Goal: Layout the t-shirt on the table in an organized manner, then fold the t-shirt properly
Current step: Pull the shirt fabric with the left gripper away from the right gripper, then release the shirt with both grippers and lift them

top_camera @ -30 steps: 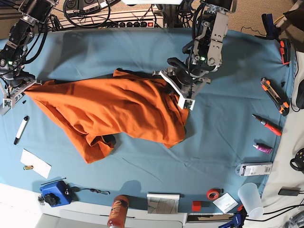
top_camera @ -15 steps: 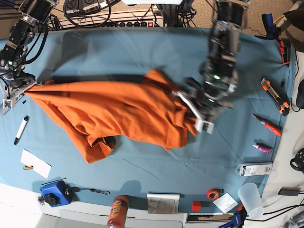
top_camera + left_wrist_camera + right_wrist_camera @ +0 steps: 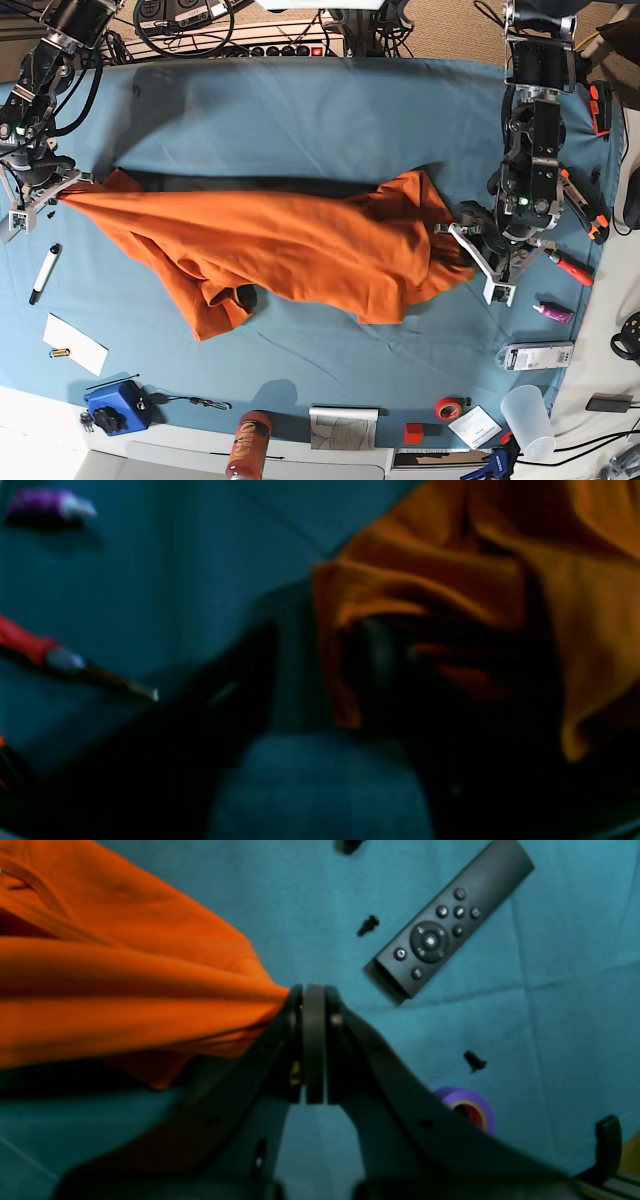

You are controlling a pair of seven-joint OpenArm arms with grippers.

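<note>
table (image 3: 300,120) teal | t-shirt (image 3: 290,250) no print | right fingers (image 3: 312,1040) pinch shirt | left fingers: unclear

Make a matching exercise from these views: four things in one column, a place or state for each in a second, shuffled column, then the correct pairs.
Things
1. t-shirt
2. remote control
3. right gripper
4. roll of purple tape

Places or states
A. lying flat on the table, buttons up
B. shut on a corner of orange cloth
C. partly hidden behind a gripper finger
D. stretched out across the teal cloth

Pairs: 1-D, 2-A, 3-B, 4-C
</note>
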